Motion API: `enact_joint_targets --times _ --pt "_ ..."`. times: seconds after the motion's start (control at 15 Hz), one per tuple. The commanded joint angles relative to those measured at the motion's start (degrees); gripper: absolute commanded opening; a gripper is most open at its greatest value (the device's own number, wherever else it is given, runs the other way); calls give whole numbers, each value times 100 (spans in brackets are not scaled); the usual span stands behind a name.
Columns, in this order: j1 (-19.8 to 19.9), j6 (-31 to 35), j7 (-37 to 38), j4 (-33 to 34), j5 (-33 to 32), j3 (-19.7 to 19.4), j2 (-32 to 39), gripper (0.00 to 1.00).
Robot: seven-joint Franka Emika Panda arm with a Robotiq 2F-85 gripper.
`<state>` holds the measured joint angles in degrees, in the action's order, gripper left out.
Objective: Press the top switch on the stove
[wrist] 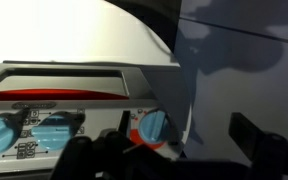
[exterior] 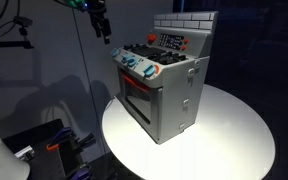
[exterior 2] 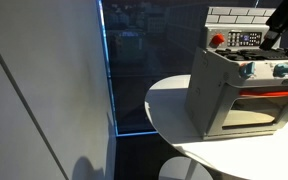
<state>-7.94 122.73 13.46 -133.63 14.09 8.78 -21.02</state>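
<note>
The stove point(exterior: 169, 95) is a small grey box with a windowed oven door, and it stands on a round white table point(exterior: 234, 135). It has teal-and-orange knobs point(exterior: 136, 66) along the front and a red button point(exterior: 151, 40) on the control panel under the white brick-pattern back. It also shows in the other exterior view point(exterior 2: 219, 95). My gripper point(exterior: 103, 28) hangs in the air up and to the side of the stove's knob end, touching nothing. In the wrist view my gripper point(wrist: 179, 160) is open and empty, with a teal knob point(wrist: 149, 127) between and beyond the fingers.
The table point(exterior 2: 169, 110) drops off to dark floor all round the stove. A dark wall and a light panel point(exterior 2: 44, 90) stand to the side. Cables hang high up, and a dark stand with orange parts point(exterior: 54, 145) sits low beside the table.
</note>
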Motion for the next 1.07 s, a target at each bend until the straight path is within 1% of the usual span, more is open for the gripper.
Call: enact_joint_targets --times 0.0,0.27,0.67,1.0 --pt "121 -104 89 154 -125 -31 -15 100" --pt "293 -133 144 367 -240 -90 -23 100" --pt "702 -60 417 754 -691 -197 87 100" --pt "1090 177 883 891 -1342 -233 250 100"
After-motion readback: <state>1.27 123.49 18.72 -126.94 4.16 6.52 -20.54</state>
